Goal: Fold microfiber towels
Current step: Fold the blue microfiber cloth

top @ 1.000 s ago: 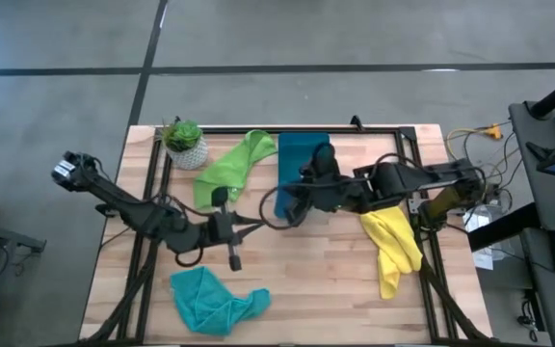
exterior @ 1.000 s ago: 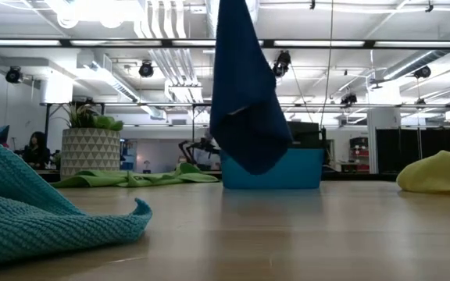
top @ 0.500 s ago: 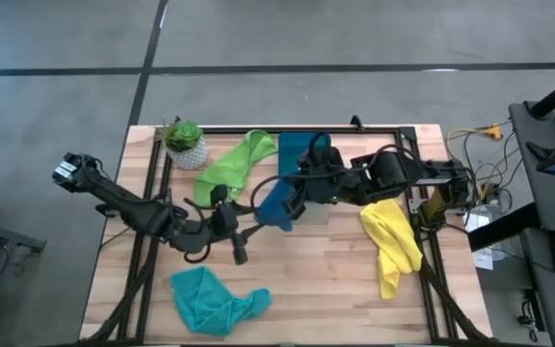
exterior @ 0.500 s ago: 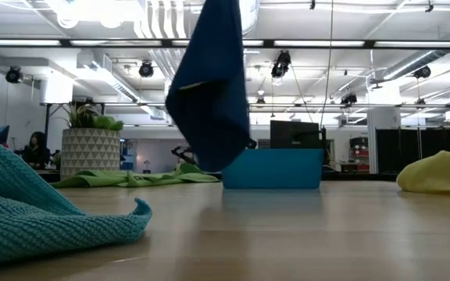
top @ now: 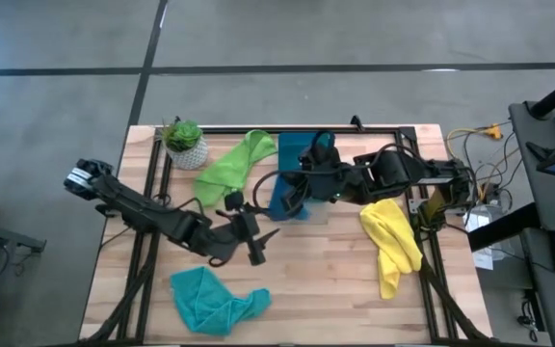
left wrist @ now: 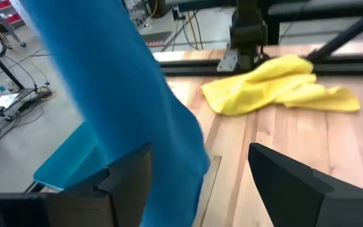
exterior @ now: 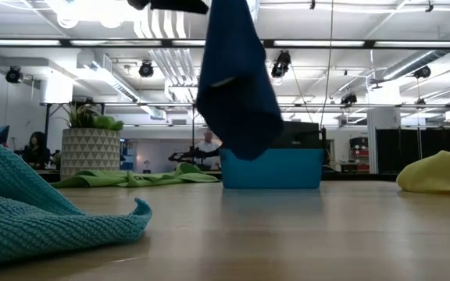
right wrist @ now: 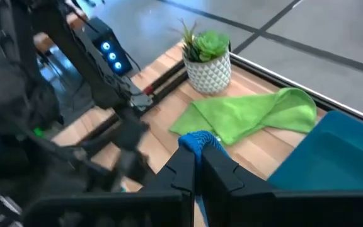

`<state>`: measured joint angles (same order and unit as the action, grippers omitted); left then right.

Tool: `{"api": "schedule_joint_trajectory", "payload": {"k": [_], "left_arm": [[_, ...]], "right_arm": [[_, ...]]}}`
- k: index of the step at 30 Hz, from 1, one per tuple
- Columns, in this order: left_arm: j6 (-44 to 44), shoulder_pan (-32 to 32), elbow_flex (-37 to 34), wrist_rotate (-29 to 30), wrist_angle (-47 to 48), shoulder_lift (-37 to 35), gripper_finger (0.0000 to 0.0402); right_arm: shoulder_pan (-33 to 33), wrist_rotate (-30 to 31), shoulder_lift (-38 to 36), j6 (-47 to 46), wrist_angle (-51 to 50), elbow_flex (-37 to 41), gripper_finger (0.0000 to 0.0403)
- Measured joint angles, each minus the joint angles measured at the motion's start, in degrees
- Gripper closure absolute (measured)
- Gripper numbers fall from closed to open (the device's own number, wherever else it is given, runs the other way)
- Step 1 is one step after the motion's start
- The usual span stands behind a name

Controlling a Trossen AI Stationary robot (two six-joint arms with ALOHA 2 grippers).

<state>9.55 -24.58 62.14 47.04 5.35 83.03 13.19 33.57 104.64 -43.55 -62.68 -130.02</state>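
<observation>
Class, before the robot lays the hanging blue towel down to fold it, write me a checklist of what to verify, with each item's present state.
1. Right gripper pinches the blue towel: ok, fingers shut on a bunched edge.
2. Blue towel hangs clear of the table: ok in the low view, its lowest tip is above the wood.
3. Left gripper ready to take a corner: ok, jaws open with the towel beside them, holding nothing.
4. Bare wood to lay the towel on: ok, between the teal towel and the yellow towel.
5. Towel clear of the blue bin: cannot tell, they overlap in both views.
</observation>
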Motion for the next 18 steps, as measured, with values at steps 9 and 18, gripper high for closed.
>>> {"api": "schedule_joint_trajectory", "payload": {"k": [9,18], "left_arm": [[-16.59,-1.41,2.18,13.53,-0.34,6.49,0.0156],[-24.96,-0.77,2.89,30.99,-0.78,7.06,0.0155]], "right_arm": [[-0.24,1.12,-0.52,-0.44,10.82,-0.04,0.0394],[-0.22,-2.49,-2.02,-1.57,17.41,-0.07,0.0394]]}}
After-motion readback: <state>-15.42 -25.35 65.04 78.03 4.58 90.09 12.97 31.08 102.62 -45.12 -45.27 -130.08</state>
